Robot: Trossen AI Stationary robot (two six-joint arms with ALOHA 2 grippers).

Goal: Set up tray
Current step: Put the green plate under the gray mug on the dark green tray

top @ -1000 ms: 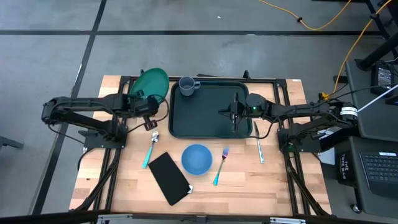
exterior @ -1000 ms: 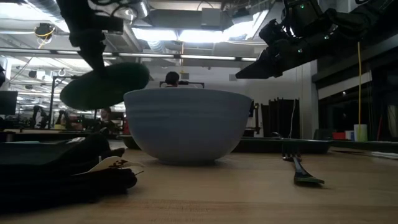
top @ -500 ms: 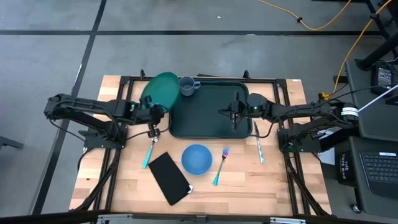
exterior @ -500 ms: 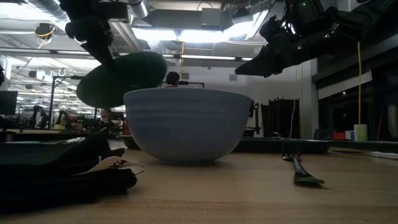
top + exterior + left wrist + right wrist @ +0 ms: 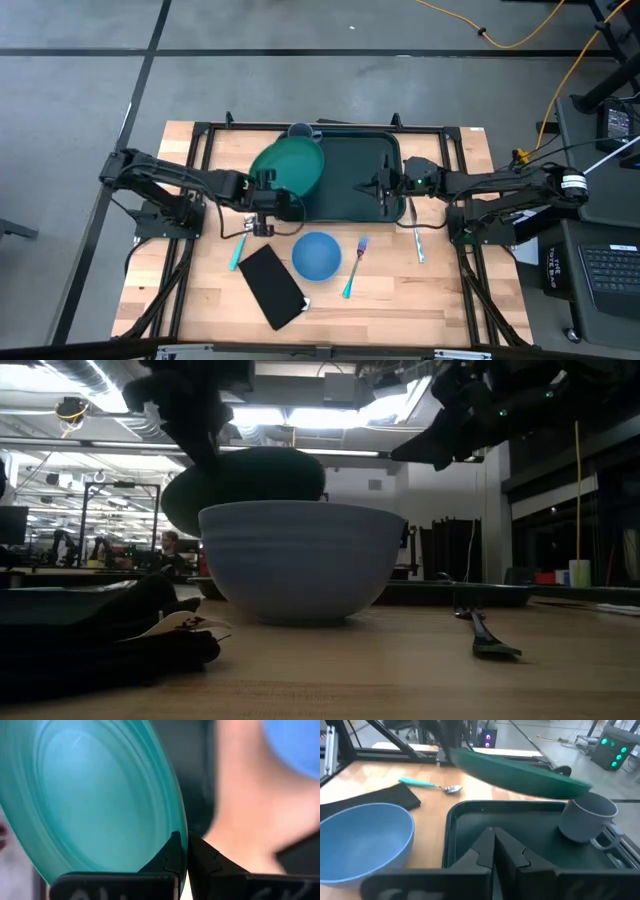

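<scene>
Dark green rectangular tray [image 5: 355, 180], raised rim, frame centre. Left gripper [image 5: 262, 190] fingers pinched green plate [image 5: 291, 166]; right gripper [image 5: 383, 186] fingers closed, empty.

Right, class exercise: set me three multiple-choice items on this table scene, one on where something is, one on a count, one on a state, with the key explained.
1. Where is the grey mug?
A. on the large dark green rectangular plastic tray
B. inside the blue bowl
C. on the black napkin

2. How many blue bowls stand on the wooden table?
A. one
B. two
C. three

3. What is the left gripper doing?
A. hanging open over bare wood
B. shut on the rim of the round green plate
C. holding a spoon

Key: 1 A, the right wrist view shows the mug standing in a tray corner. 2 A, the high view shows a single bowl. 3 B, the left wrist view shows the fingers pinching the plate's edge.
</scene>
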